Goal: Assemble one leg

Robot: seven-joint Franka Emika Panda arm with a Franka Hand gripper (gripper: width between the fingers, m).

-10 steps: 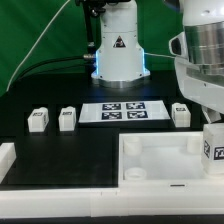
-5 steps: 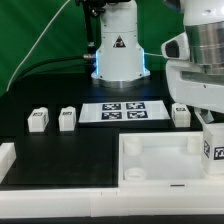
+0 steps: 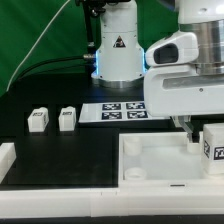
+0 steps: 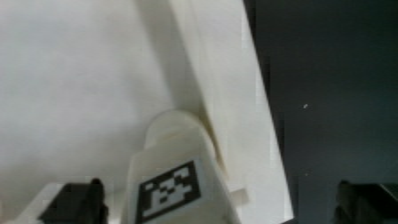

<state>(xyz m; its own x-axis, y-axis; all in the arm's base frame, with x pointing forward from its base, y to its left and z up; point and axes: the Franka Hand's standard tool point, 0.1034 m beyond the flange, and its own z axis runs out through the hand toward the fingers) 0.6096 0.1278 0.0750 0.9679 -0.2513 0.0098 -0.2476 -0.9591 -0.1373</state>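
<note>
A leg (image 3: 213, 146) with a tag stands upright at the near right corner of the large white panel (image 3: 150, 165). My gripper (image 3: 198, 130) hangs just above and beside it, jaws open. In the wrist view the leg (image 4: 178, 185) shows between the two dark fingers (image 4: 79, 203), which stand wide apart and do not touch it; my gripper (image 4: 228, 206) holds nothing. The panel's raised wall (image 4: 222, 70) runs away from the leg. Two more legs (image 3: 38, 119) (image 3: 68, 118) lie on the black table at the exterior view's left.
The marker board (image 3: 118, 110) lies at the table's middle, partly covered by my hand. The robot base (image 3: 118, 50) stands behind it. A white ledge (image 3: 6, 155) sits at the front left edge.
My hand has swung toward the exterior view's left, and now covers the leg that lay beside the marker board. The legs and the panel have not moved.
</note>
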